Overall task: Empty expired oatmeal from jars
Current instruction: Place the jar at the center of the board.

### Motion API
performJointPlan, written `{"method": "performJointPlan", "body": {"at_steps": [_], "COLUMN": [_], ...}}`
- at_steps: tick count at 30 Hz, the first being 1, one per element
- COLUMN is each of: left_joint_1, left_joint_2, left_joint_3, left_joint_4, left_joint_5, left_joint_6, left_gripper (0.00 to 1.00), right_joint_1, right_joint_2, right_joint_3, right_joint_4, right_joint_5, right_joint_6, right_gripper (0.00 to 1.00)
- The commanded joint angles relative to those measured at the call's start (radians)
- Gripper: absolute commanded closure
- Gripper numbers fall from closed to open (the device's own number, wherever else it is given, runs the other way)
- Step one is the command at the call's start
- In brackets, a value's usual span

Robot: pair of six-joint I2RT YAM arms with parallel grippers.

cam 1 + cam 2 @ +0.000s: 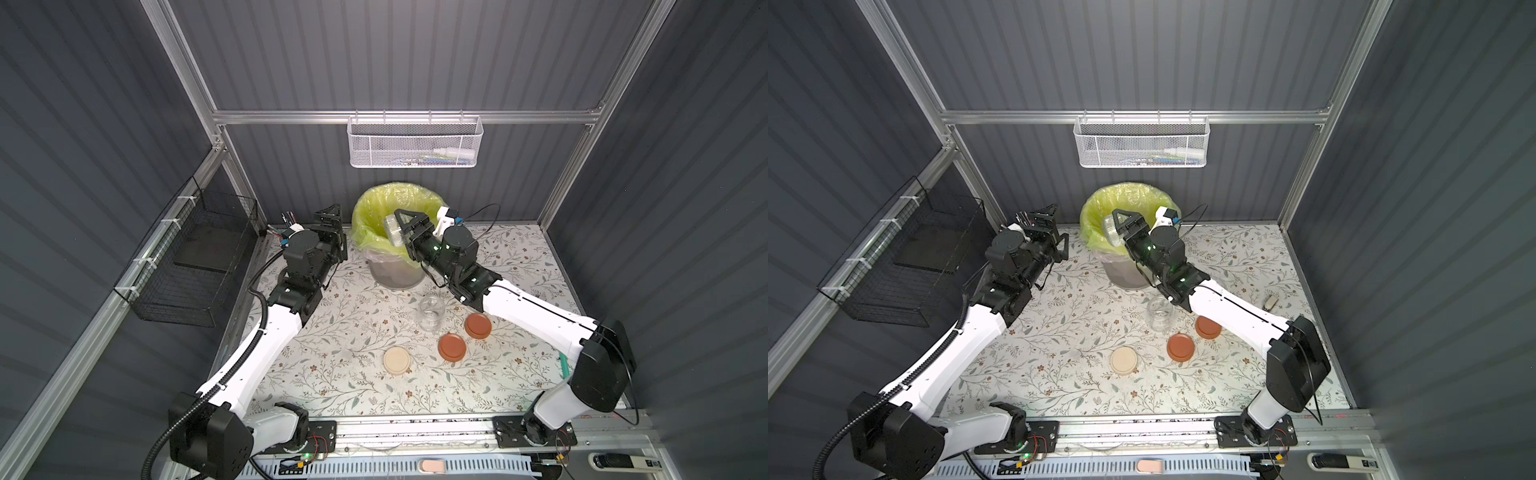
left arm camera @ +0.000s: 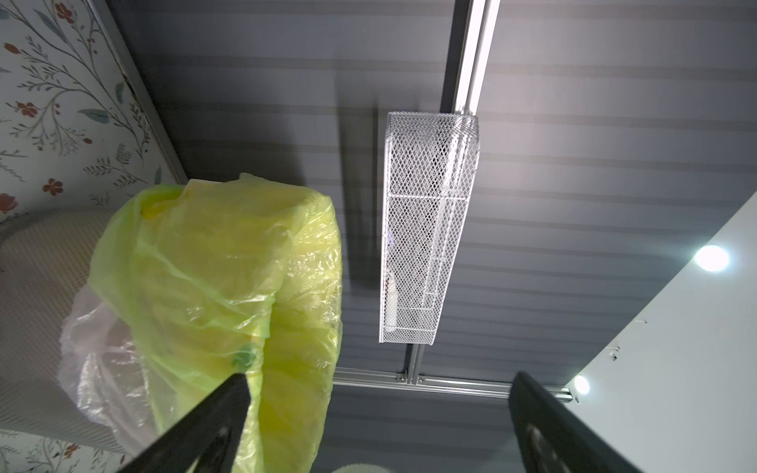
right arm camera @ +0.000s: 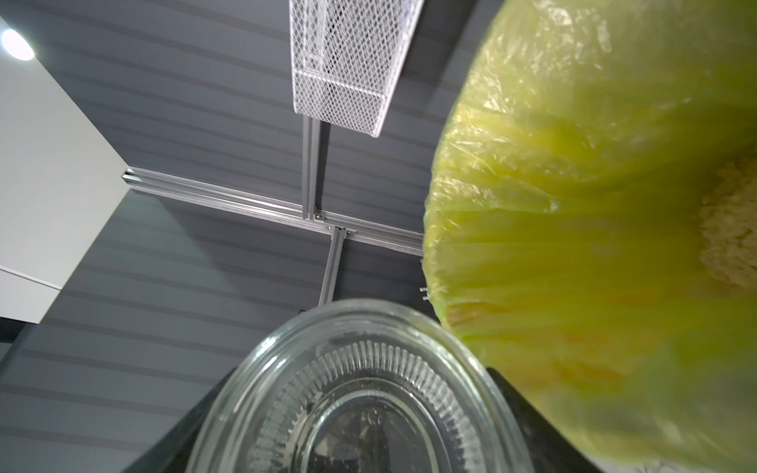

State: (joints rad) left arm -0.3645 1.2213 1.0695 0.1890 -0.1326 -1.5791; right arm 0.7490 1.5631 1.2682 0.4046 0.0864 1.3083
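Note:
My right gripper (image 1: 406, 229) is shut on a clear glass jar (image 1: 392, 231), tipped on its side with its mouth over the grey bin (image 1: 395, 274) lined with a yellow-green bag (image 1: 368, 208). In the right wrist view the jar's ribbed base (image 3: 360, 393) looks empty, and pale oatmeal (image 3: 729, 229) lies inside the bag. A second jar (image 1: 432, 312) stands upright, open and empty, on the floral table (image 1: 332, 386). My left gripper (image 2: 379, 393) hangs open and holds nothing, just left of the bin (image 2: 37, 311).
Three lids lie on the table in front: a cream lid (image 1: 397, 360) and two terracotta lids (image 1: 452, 347) (image 1: 478, 325). A white mesh basket (image 1: 415, 143) hangs on the back wall. A black wire basket (image 1: 191, 257) is fixed to the left wall.

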Motion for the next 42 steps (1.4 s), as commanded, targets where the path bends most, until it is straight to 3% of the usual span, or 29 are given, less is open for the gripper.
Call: {"method": "performJointPlan", "body": {"at_steps": [1,9,15,27,35,42], "left_joint_1": [0.006,0.007,0.006,0.006,0.007,0.006], "left_joint_2": [-0.027,-0.091,-0.177,-0.284,-0.374,-0.432], "left_joint_3": [-0.029,-0.131,-0.191,-0.210,-0.262,-0.265], "left_joint_4": [-0.044,-0.085,-0.155,-0.392,-0.490,-0.629], "left_joint_5": [0.008,0.009,-0.011,-0.012,-0.024,-0.075], "left_joint_6": [0.034,0.074,0.133,0.395,0.500,0.605], "left_gripper": [0.00,0.00,0.00,0.00,0.00,0.00], "right_joint_1": [0.019,0.059,0.074,0.099,0.128,0.166], "right_joint_2": [-0.079,-0.198,-0.280,-0.384,-0.379,-0.345], "right_joint_3": [-0.032,-0.176,-0.251,-0.338,-0.341,-0.317], "right_joint_4": [0.091,0.086,-0.009,-0.199,-0.313,-0.427], "right_joint_5": [0.001,0.017,-0.047,-0.162,-0.194,-0.130], "right_joint_6": [-0.006,0.003,-0.019,-0.144,-0.243,-0.373], "right_gripper": [0.49,0.49,0.49,0.48,0.48,0.48]}}
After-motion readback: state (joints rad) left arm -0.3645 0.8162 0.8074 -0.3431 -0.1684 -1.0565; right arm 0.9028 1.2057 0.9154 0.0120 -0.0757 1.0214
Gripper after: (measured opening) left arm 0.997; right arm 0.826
